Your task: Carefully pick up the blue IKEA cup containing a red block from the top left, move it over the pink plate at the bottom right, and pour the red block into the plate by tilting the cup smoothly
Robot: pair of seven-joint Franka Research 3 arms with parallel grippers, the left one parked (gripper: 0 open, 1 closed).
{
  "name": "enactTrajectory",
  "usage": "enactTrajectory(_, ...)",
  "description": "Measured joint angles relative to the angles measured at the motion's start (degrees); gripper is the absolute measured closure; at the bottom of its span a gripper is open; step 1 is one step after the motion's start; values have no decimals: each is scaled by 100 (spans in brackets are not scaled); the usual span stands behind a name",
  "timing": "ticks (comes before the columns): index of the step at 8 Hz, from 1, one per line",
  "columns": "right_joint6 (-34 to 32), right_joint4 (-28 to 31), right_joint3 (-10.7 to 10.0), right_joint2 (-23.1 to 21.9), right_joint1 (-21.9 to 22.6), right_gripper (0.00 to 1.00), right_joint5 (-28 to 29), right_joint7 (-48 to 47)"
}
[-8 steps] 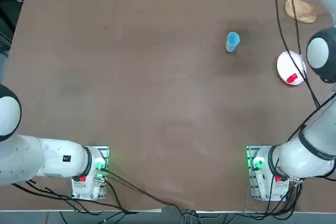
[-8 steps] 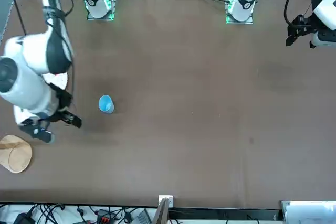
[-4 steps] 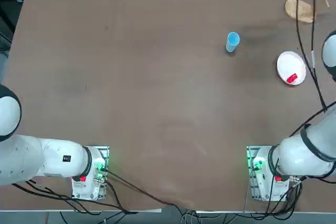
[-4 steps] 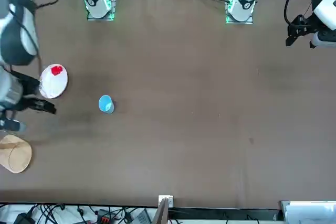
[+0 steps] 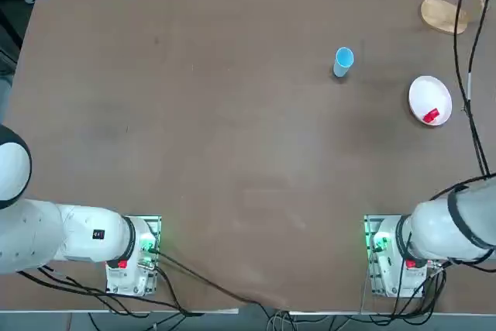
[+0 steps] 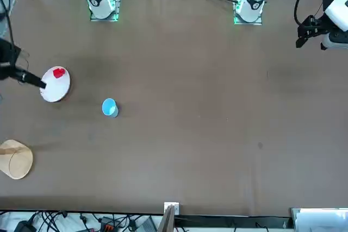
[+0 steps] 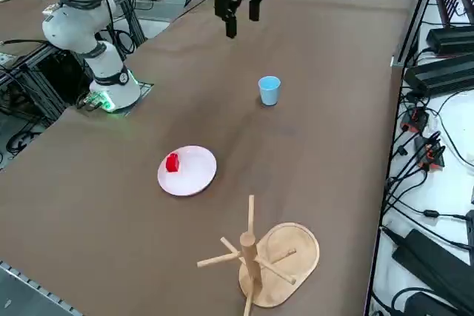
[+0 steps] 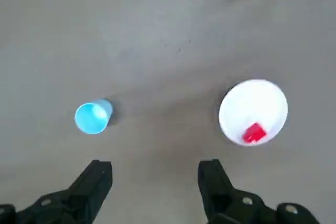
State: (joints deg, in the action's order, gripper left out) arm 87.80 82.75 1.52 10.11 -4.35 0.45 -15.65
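Observation:
The blue IKEA cup [image 5: 343,60] stands upright on the brown table, and its inside [image 8: 93,117] shows only blue. The red block [image 5: 432,116] lies on the pink plate [image 5: 428,94], near its rim on the robot's side. The plate [image 7: 194,175] sits apart from the cup [image 7: 269,89], closer to the table's right edge. My right gripper [image 7: 242,24] hangs high above the table, clear of both. Its fingers [image 8: 97,179] are open with nothing between them, and the cup and plate show far below my right gripper [image 8: 155,177].
A tan wooden mug stand with pegs [image 7: 259,257] sits past the plate near the far right corner [image 5: 444,15]. Black cables [image 5: 465,36] from the arm hang over the plate's side of the table. Cables and power strips line the far edge.
My right arm has drawn up and away from over the plate, leaving the plate and red block uncovered. Cup, plate and block have not moved.

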Motion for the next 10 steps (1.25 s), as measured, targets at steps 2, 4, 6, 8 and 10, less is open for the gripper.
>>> enactTrajectory(2,-53,161,32,-317,12,0,55,-125)
enactTrajectory(4,-146,315,39,-602,31,0,174,-143)
enactTrajectory(6,-261,378,40,-727,71,0,239,-181)
enactTrajectory(8,-463,412,12,-722,80,0,361,-182)
enactTrajectory(10,-500,376,-117,-734,78,0,423,-158)
